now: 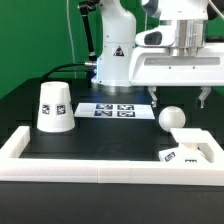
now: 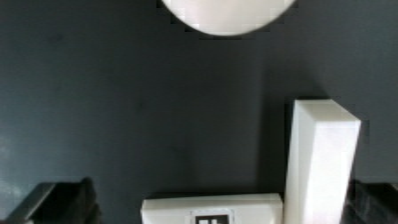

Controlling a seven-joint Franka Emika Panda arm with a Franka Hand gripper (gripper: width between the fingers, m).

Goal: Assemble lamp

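Note:
The white shade (image 1: 55,105), a tapered cup with square tags, stands at the exterior view's left. The round white bulb (image 1: 172,118) lies on the dark table right of the marker board. The flat angular base (image 1: 185,150) with a tag lies in front of the bulb, near the white frame's corner. My gripper (image 1: 180,97) hangs open and empty above the bulb and base, touching neither. In the wrist view the bulb (image 2: 228,12) and the base (image 2: 214,208) beside the white frame's side bar show, and the gripper (image 2: 219,205) has its dark fingers (image 2: 63,205) wide apart.
The marker board (image 1: 110,110) lies flat at the table's middle, before the white robot pedestal (image 1: 115,55). A low white frame (image 1: 100,170) borders the table's front and sides.

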